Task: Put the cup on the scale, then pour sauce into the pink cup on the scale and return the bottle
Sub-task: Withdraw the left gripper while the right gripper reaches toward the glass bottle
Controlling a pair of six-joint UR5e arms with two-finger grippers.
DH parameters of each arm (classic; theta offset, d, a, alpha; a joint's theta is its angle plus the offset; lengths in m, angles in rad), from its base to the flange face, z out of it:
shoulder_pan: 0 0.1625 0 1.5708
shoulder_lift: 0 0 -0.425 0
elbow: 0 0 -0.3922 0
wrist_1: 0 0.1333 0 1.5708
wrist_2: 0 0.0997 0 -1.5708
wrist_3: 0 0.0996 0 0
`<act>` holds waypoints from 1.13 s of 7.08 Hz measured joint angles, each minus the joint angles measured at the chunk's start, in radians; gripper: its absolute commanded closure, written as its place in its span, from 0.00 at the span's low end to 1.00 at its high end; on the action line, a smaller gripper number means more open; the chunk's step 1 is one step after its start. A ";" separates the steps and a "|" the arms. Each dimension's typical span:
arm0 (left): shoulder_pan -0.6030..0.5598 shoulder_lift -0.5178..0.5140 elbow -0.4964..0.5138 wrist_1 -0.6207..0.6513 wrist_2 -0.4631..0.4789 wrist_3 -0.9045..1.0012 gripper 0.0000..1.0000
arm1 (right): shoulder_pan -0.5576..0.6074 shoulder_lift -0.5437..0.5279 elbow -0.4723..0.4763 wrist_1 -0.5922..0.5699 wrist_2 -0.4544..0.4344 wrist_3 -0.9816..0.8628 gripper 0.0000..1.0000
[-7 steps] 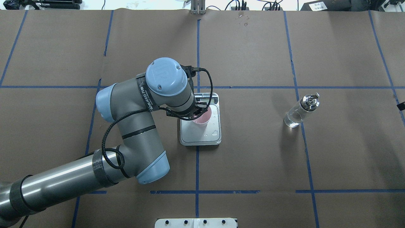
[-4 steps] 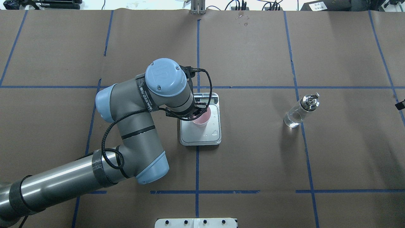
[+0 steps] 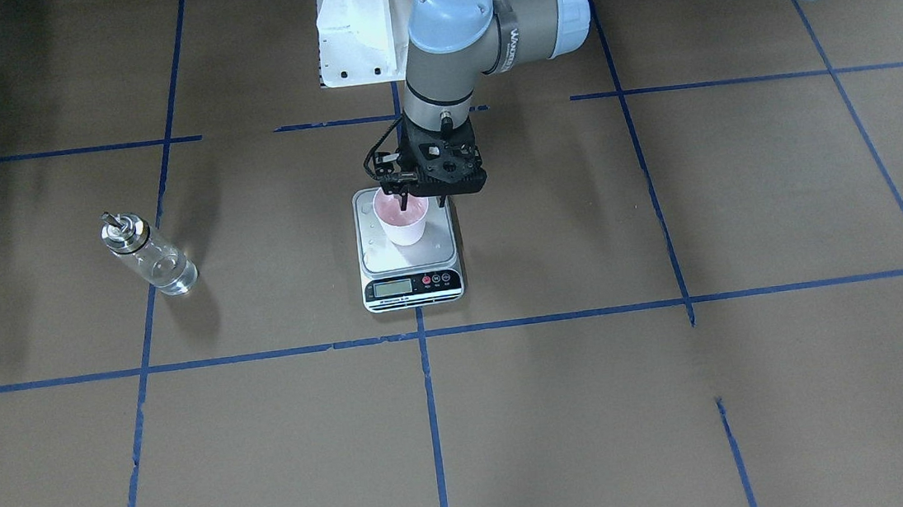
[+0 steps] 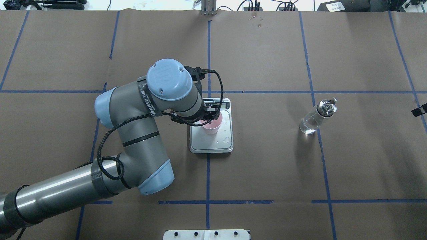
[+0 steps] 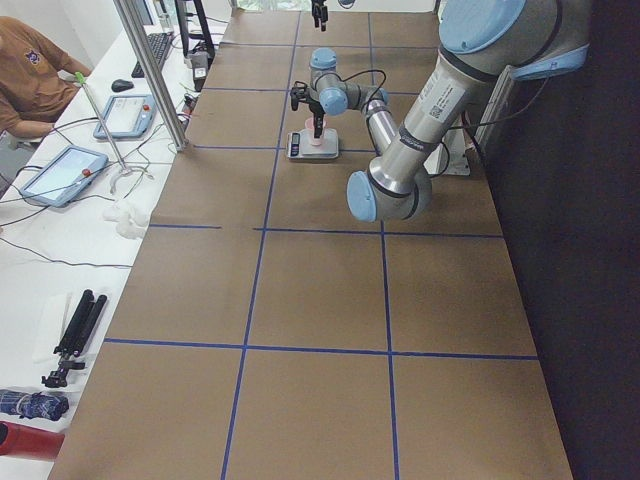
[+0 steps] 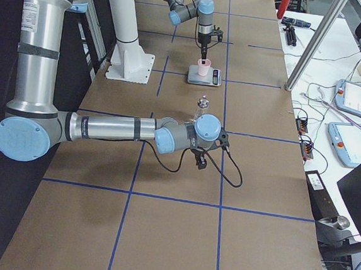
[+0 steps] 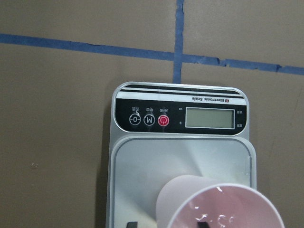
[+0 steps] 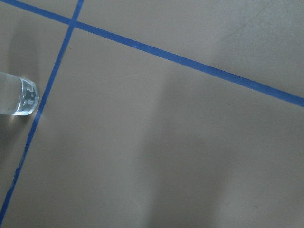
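Cup (image 3: 403, 225) stands upright on the scale (image 3: 413, 286), on the silver platform toward the robot's side and behind the display. Scale sits mid-surface on a blue tape line, display facing away from the robot. A few droplets (image 4: 227, 139) lie on the bare platform.

Left gripper (image 3: 422, 201) hangs straight down over the cup. Its jaws are apart and straddle the rim on the robot's left, one finger inside the cup and one outside. Wrist view shows a gap between the outer finger and the cup wall, so no grip on it.

Bottle (image 4: 315, 116) stands upright on the surface, well apart from the scale on the robot's right, on a tape line, with the spout on top. Sauce (image 3: 167, 272) inside is clear; level hard to read.

Right gripper (image 6: 200, 161) is low over the surface, near the bottle, on the side away from the scale, holding nothing. Cannot tell whether its jaws are apart or together. Its wrist view catches only the bottle's base at the left edge.
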 measured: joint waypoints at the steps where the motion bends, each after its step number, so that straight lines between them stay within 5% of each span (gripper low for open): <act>1: -0.015 0.045 -0.083 0.002 -0.002 0.001 0.42 | -0.010 0.000 0.004 0.016 0.009 0.005 0.00; 3: -0.064 0.131 -0.223 0.004 -0.021 0.004 0.42 | -0.055 -0.015 0.050 0.124 0.015 0.195 0.00; 5: -0.098 0.150 -0.252 -0.001 -0.036 0.011 0.42 | -0.224 -0.055 0.098 0.435 -0.077 0.605 0.00; 8: -0.165 0.162 -0.250 -0.002 -0.041 0.065 0.41 | -0.575 -0.090 0.180 0.697 -0.499 1.066 0.00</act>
